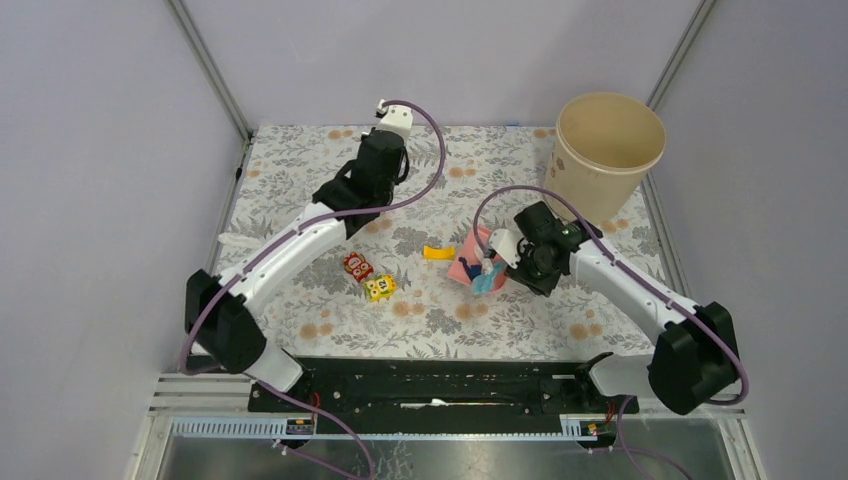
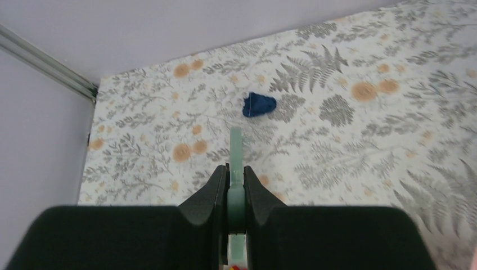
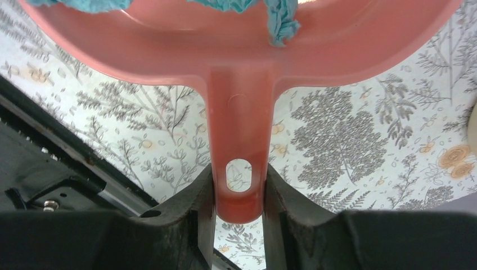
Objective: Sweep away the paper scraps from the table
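A navy-blue paper wad (image 2: 260, 104) lies on the fern-print table (image 2: 360, 140) just beyond the tip of a thin pale-green tool (image 2: 236, 147). My left gripper (image 2: 236, 171) is shut on this tool; in the top view it (image 1: 378, 165) is at the far middle-left and hides the wad. My right gripper (image 3: 240, 185) is shut on the handle of the pink dustpan (image 3: 242, 62), which holds teal paper scraps (image 3: 281, 22). In the top view the dustpan (image 1: 468, 262) sits at the table's middle with teal and blue scraps (image 1: 486, 277) in it, and the right gripper (image 1: 520, 255) is just to its right.
A beige bucket (image 1: 608, 150) stands at the far right. A yellow curved piece (image 1: 437, 252) lies left of the dustpan. Red (image 1: 358, 266) and yellow (image 1: 380, 288) toy blocks lie near the middle-left. A white crumpled piece (image 1: 235, 242) lies at the table's left edge.
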`<state>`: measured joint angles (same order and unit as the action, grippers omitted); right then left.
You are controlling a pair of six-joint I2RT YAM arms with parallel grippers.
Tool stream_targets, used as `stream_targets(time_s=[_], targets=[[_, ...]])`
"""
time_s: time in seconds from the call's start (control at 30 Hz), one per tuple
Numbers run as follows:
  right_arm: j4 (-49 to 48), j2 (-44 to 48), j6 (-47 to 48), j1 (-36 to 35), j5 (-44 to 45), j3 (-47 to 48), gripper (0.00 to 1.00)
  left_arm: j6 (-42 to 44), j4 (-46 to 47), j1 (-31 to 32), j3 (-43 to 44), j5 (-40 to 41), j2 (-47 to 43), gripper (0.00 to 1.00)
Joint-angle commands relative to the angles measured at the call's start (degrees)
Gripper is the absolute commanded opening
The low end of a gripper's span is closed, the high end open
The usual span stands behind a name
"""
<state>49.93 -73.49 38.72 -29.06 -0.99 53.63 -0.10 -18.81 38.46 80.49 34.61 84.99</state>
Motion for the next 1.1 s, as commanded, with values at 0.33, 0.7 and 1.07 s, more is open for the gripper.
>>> stream_targets(time_s=[0.33, 0.7, 1.07], targets=[[-7.1, -21.7, -5.7, 4.2, 4.2, 17.9, 0.00, 6.4, 12.3, -11.2, 17.1, -3.6, 26.7, 0.00], [-7.2, -35.9, -4.5, 6.5, 5.0, 26.6, 0.00, 7.5, 15.2, -15.6, 30.1, -21.4, 42.5, 0.00], [-6.6, -38.6, -3.6, 7.4, 7.0, 27.6, 0.00, 3.1, 14.8, -13.5, 25.8, -45.7, 40.8, 0.00]])
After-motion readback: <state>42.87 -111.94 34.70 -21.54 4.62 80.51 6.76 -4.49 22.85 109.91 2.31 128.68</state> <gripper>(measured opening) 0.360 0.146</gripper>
